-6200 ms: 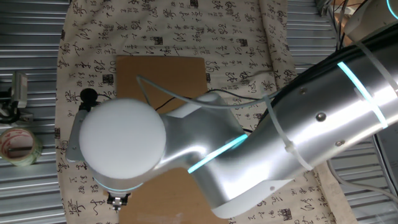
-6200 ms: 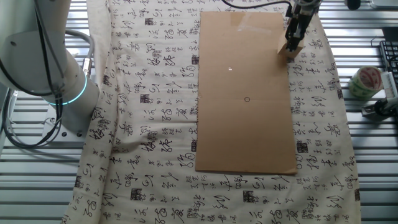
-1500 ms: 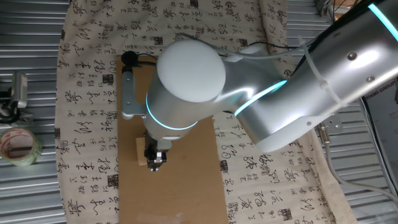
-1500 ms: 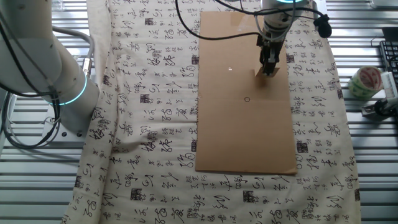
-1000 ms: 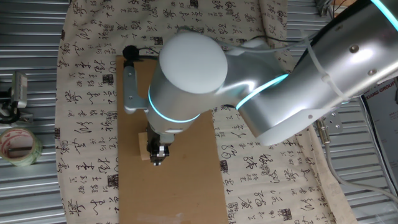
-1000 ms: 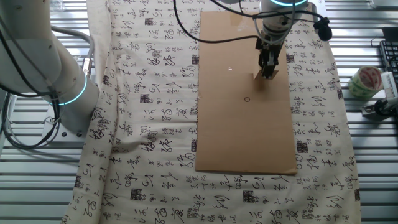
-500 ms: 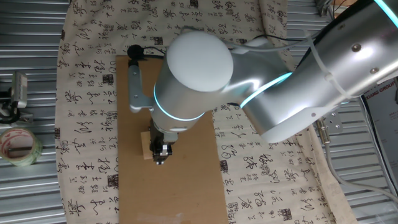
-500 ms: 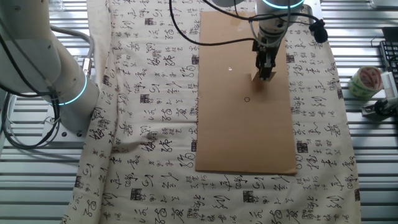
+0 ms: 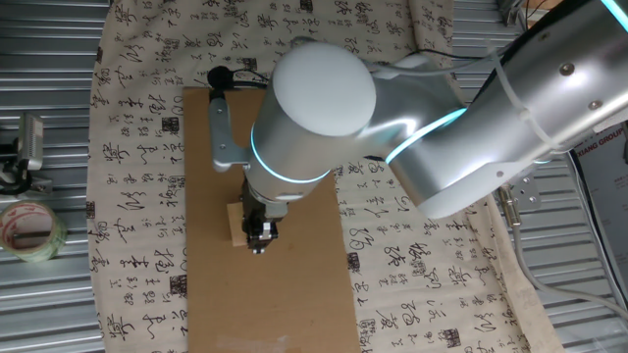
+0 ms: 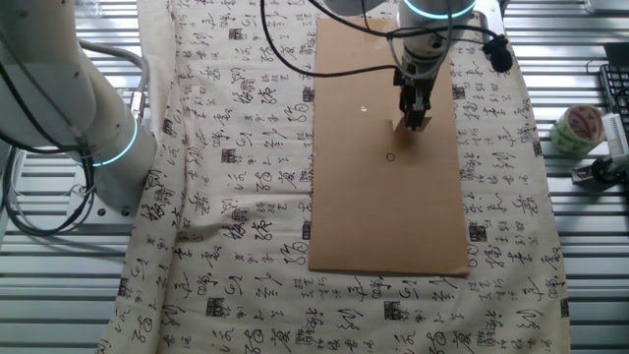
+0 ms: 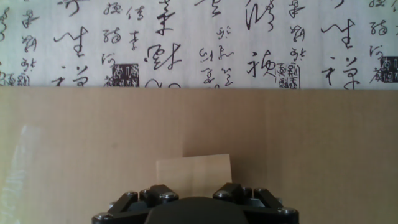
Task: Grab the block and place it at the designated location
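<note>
The block is a pale tan oblong piece of wood held just over the brown cardboard sheet. My gripper points down and is shut on it. In the other fixed view the block shows beside the gripper, under the arm's big white joint. The hand view shows the block's top face just beyond the black hand body. The designated location, a tiny black ring, lies on the cardboard a short way below and left of the block. The arm hides it in the other fixed view.
A patterned cloth covers the table under the cardboard. A tape roll and a metal clip sit on the bare metal slats at the side; the tape roll also shows at the left. The robot base stands to the left.
The gripper has carried the block from the cardboard's far corner across the sheet, and over the last second it has kept moving closer to the ring.
</note>
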Robot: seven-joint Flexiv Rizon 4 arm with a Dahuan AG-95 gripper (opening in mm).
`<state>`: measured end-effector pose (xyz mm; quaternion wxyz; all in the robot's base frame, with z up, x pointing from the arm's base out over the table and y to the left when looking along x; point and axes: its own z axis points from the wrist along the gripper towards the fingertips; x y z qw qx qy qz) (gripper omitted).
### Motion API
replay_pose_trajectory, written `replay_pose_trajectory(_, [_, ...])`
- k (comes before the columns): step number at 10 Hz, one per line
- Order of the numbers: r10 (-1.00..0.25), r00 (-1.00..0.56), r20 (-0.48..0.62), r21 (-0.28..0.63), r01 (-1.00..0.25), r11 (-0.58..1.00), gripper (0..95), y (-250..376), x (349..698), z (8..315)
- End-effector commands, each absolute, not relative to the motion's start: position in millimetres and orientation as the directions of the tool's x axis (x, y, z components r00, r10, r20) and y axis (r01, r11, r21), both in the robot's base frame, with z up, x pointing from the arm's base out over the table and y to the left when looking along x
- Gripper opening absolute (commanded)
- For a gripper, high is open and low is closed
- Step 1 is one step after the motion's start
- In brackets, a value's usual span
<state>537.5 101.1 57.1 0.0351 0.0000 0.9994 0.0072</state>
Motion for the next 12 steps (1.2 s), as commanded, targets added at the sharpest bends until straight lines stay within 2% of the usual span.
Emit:
replay_pose_trajectory(1, [-0.008,-0.997,-0.071,0.016,-0.009,1.0,0.0,97,536,56])
replay_pose_trajectory(10, [-0.051,-0.996,-0.068,0.027,-0.053,0.998,0.0,82,527,55])
replay_pose_trajectory(12, [-0.023,-0.997,-0.072,0.027,-0.025,0.999,0.0,80,527,55])
